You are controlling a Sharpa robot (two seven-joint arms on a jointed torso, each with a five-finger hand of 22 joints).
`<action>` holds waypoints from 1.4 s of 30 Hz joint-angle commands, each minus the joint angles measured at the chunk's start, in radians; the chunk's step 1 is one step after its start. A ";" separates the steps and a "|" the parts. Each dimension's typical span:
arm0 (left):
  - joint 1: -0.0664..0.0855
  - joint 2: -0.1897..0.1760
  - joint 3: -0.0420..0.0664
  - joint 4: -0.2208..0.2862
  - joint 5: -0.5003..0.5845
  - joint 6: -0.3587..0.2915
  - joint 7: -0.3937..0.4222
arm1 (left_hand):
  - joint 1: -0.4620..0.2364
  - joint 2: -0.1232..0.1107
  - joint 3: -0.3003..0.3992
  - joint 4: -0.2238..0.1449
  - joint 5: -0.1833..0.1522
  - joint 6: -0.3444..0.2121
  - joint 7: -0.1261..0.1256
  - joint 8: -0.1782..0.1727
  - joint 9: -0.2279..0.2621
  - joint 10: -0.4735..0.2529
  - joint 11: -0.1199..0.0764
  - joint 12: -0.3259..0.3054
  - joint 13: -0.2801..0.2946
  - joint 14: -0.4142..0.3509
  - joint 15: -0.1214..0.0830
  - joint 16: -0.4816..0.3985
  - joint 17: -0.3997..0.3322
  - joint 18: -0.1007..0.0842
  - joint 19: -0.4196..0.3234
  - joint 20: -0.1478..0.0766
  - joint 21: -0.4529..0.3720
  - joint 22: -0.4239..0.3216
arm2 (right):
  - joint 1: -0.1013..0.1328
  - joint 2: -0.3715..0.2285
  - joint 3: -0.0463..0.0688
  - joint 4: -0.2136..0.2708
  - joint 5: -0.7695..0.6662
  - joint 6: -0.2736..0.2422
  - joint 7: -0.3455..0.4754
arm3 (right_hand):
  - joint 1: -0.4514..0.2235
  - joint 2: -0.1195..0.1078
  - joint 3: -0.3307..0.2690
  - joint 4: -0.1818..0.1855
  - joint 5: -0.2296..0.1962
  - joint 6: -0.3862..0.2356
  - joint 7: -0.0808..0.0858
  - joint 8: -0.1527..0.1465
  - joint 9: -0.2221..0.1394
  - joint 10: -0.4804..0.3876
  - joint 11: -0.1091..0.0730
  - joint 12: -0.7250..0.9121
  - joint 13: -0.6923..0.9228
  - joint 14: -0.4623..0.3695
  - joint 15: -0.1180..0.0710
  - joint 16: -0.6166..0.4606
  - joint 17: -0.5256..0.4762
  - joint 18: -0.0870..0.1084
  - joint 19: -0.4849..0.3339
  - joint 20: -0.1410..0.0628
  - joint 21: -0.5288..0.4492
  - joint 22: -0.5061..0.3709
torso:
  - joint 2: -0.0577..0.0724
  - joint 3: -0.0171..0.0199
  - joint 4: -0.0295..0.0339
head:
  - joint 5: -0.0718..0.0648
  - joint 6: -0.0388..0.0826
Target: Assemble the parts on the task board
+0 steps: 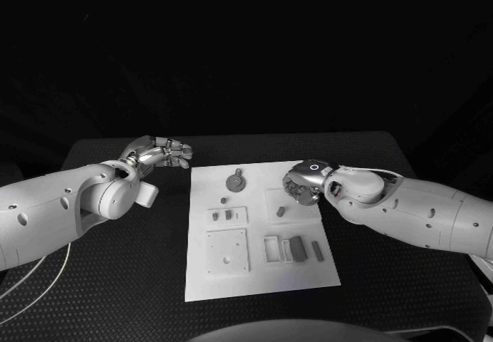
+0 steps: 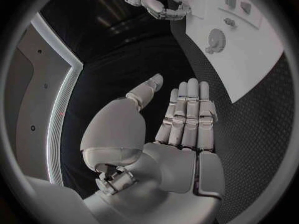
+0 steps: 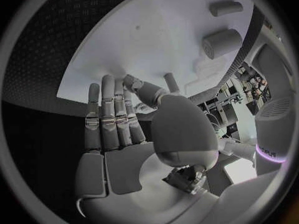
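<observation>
Head view, nearest the robot first: the white task board point(image 1: 257, 263) lies in the middle of the black surface point(image 1: 123, 285). Near its front edge sit a square plate point(image 1: 227, 251) and, to the right, an open frame point(image 1: 276, 249) with a dark block point(image 1: 296, 248) and a slim peg point(image 1: 318, 250) beside it. Further back are a small slotted piece point(image 1: 221, 212) and a short dark peg point(image 1: 281, 211); beyond those lies a round disc part point(image 1: 237, 182).

The right hand point(image 1: 304, 187) hovers over the board's far right area, fingers bent downward; from this angle I cannot tell whether they touch the board. The left hand point(image 1: 164, 153) is off the board, above the surface near its far left corner, fingers loosely curled.

The right wrist view adds that the right hand point(image 3: 124, 134) has its fingers side by side, holding nothing, with a peg point(image 3: 171, 80) just past its thumb and two parts further off. The left wrist view shows the left hand point(image 2: 181, 129) loosely curled, empty, with the disc part point(image 2: 216, 38) and the right hand point(image 2: 163, 5) beyond.
</observation>
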 commanded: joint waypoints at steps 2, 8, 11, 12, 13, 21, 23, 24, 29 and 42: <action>0.001 0.002 0.001 0.002 0.005 0.007 0.004 | -0.001 -0.003 -0.005 -0.001 -0.003 -0.009 0.001 0.000 -0.001 -0.006 0.000 0.000 -0.001 0.005 0.003 -0.006 0.003 0.011 0.003 0.005 0.005 -0.002 | -0.024 -0.001 -0.014 -0.008 -0.009 0.023 -0.013 | -0.011 0.010 0.000 0.005 -0.003 0.022 -0.008 0.013 0.004 0.027 -0.011 0.005 0.003 0.025 -0.008 0.005 0.012 0.020 0.026 -0.006 0.005 0.005 | 0.000 0.0007 0.0003 | -0.002 -0.001; 0.001 0.002 0.001 0.001 0.005 0.006 0.002 | -0.001 -0.004 -0.005 -0.001 -0.003 -0.011 0.002 -0.001 -0.001 -0.007 0.000 0.001 -0.002 0.008 0.002 -0.006 0.006 0.012 0.006 0.004 0.006 -0.003 | -0.026 0.001 -0.014 -0.008 0.006 0.013 -0.012 | -0.024 0.015 -0.001 0.006 -0.003 0.048 -0.017 0.021 0.005 0.059 -0.024 0.008 0.008 0.051 -0.022 0.018 0.033 0.020 0.061 -0.019 0.011 0.010 | 0.000 0.0000 0.0008 | -0.004 -0.002; 0.001 0.001 0.001 0.002 0.005 0.006 0.002 | -0.001 -0.004 -0.005 -0.001 -0.003 -0.011 0.002 -0.001 -0.001 -0.007 0.001 0.001 -0.002 0.008 0.002 -0.007 0.007 0.012 0.006 0.004 0.006 -0.003 | -0.026 0.002 -0.014 -0.009 0.010 0.015 -0.010 | -0.027 0.014 -0.002 0.005 -0.003 0.048 -0.017 0.021 0.005 0.060 -0.024 0.007 0.008 0.051 -0.022 0.018 0.034 0.020 0.062 -0.019 0.010 0.011 | 0.000 -0.0002 0.0005 | -0.003 -0.002; 0.001 0.002 0.001 0.001 0.005 0.006 0.002 | -0.001 -0.004 -0.005 -0.001 -0.003 -0.012 0.002 -0.001 -0.002 -0.008 0.001 0.001 -0.002 0.009 0.002 -0.007 0.008 0.012 0.007 0.004 0.006 -0.004 | -0.026 0.003 -0.014 -0.009 0.010 0.014 -0.010 | -0.028 0.013 -0.002 0.005 -0.003 0.048 -0.017 0.021 0.005 0.060 -0.024 0.007 0.008 0.052 -0.022 0.018 0.035 0.020 0.063 -0.019 0.010 0.011 | 0.000 -0.0004 0.0004 | -0.003 -0.003; 0.001 0.002 0.001 0.001 0.005 0.007 0.002 | -0.001 -0.004 -0.005 -0.001 -0.003 -0.012 0.002 -0.001 -0.002 -0.008 0.001 0.001 -0.002 0.009 0.002 -0.007 0.008 0.012 0.007 0.004 0.006 -0.004 | -0.027 0.003 -0.014 -0.010 0.010 0.014 -0.010 | -0.030 0.012 -0.003 0.006 -0.003 0.049 -0.017 0.021 0.005 0.061 -0.024 0.007 0.009 0.052 -0.022 0.018 0.036 0.020 0.063 -0.019 0.010 0.011 | 0.000 -0.0004 0.0005 | -0.003 -0.003; 0.001 0.003 0.001 0.000 0.005 0.009 -0.001 | 0.000 -0.005 -0.005 -0.001 -0.002 -0.013 0.003 -0.001 -0.002 -0.008 0.001 0.001 -0.002 0.010 0.001 -0.008 0.010 0.012 0.008 0.003 0.006 -0.005 | -0.027 0.006 -0.014 -0.013 0.049 0.011 -0.022 | -0.047 0.010 -0.008 0.008 -0.003 0.059 -0.021 0.023 0.006 0.074 -0.029 0.006 0.011 0.058 -0.026 0.020 0.046 0.020 0.074 -0.023 0.009 0.014 | 0.000 -0.0007 0.0011 | -0.004 -0.004; 0.001 0.003 0.001 0.000 0.005 0.008 -0.002 | 0.001 -0.005 -0.004 -0.001 -0.001 -0.013 0.003 -0.001 -0.002 -0.009 0.001 0.001 -0.002 0.010 0.001 -0.009 0.012 0.012 0.008 0.003 0.006 -0.005 | -0.027 0.006 -0.014 -0.012 0.080 0.022 -0.025 | -0.049 0.010 -0.008 0.008 -0.003 0.061 -0.021 0.024 0.006 0.077 -0.030 0.005 0.011 0.060 -0.027 0.021 0.048 0.020 0.077 -0.024 0.010 0.015 | 0.000 -0.0006 0.0015 | -0.004 -0.005; 0.001 0.003 0.001 0.000 0.005 0.008 -0.002 | 0.001 -0.005 -0.004 -0.001 -0.001 -0.013 0.003 -0.001 -0.002 -0.009 0.001 0.001 -0.002 0.011 0.001 -0.009 0.012 0.012 0.009 0.003 0.006 -0.005 | -0.027 0.006 -0.014 -0.012 0.078 0.023 -0.024 | -0.049 0.010 -0.008 0.008 -0.003 0.061 -0.021 0.024 0.006 0.077 -0.030 0.005 0.011 0.060 -0.027 0.021 0.048 0.020 0.077 -0.024 0.010 0.016 | 0.000 -0.0006 0.0015 | -0.004 -0.005; 0.001 0.002 0.001 0.000 0.005 0.009 -0.002 | 0.002 -0.005 -0.004 -0.001 0.001 -0.014 0.003 -0.001 -0.002 -0.009 0.001 0.001 -0.002 0.011 0.001 -0.010 0.014 0.012 0.009 0.003 0.005 -0.006 | -0.027 0.005 -0.014 -0.010 0.097 0.019 -0.025 | -0.050 0.010 -0.009 0.007 -0.003 0.062 -0.022 0.024 0.006 0.078 -0.030 0.005 0.011 0.060 -0.027 0.021 0.049 0.020 0.078 -0.025 0.009 0.016 | 0.000 -0.0006 0.0010 | -0.004 -0.005; 0.001 0.003 0.001 -0.007 0.005 0.009 -0.002 | 0.004 -0.005 -0.003 -0.001 0.008 -0.015 0.003 0.000 -0.002 -0.010 0.002 0.002 -0.003 0.012 0.001 -0.013 0.019 0.011 0.010 0.003 0.005 -0.009 | -0.026 -0.004 -0.013 0.001 0.143 0.004 -0.025 | -0.059 0.012 -0.011 0.005 -0.003 0.074 -0.027 0.029 0.011 0.095 -0.036 0.005 0.016 0.070 -0.033 0.026 0.063 0.020 0.092 -0.031 0.011 0.023 | 0.000 0.0008 0.0009 | -0.004 -0.004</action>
